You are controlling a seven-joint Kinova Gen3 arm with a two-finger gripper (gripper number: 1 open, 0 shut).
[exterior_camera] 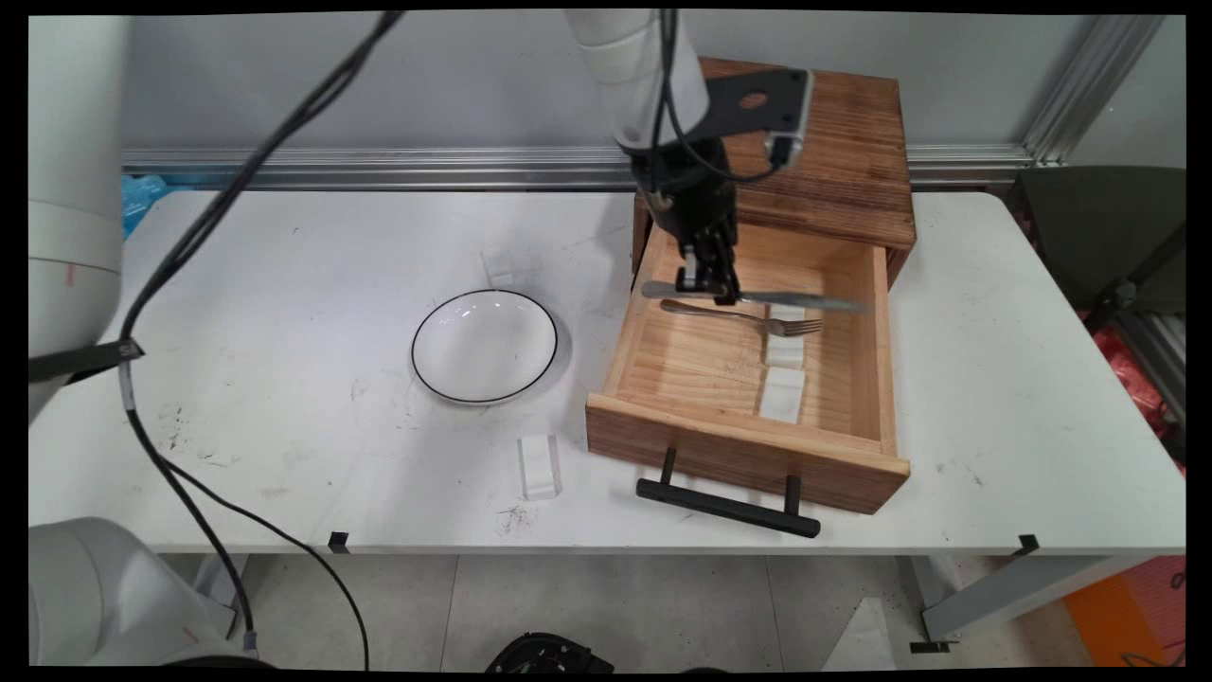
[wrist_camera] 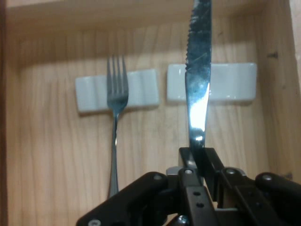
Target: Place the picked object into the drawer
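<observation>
My gripper (exterior_camera: 707,284) hangs over the open wooden drawer (exterior_camera: 748,455) and is shut on the handle of a steel knife (exterior_camera: 805,302). The knife (wrist_camera: 198,80) lies level above the drawer floor, its serrated blade reaching over a white cutlery rest (wrist_camera: 235,81). A fork (exterior_camera: 739,317) lies in the drawer just beside the knife, its tines (wrist_camera: 116,75) resting on a second white rest (wrist_camera: 91,92). In the main view the white rest (exterior_camera: 782,394) under the knife lies nearer the drawer's front.
The drawer belongs to a wooden box (exterior_camera: 843,161) at the table's back right; its black handle (exterior_camera: 727,507) sticks out toward the front edge. A white bowl with a dark rim (exterior_camera: 485,346) sits mid-table. A small clear block (exterior_camera: 540,466) stands near the front edge.
</observation>
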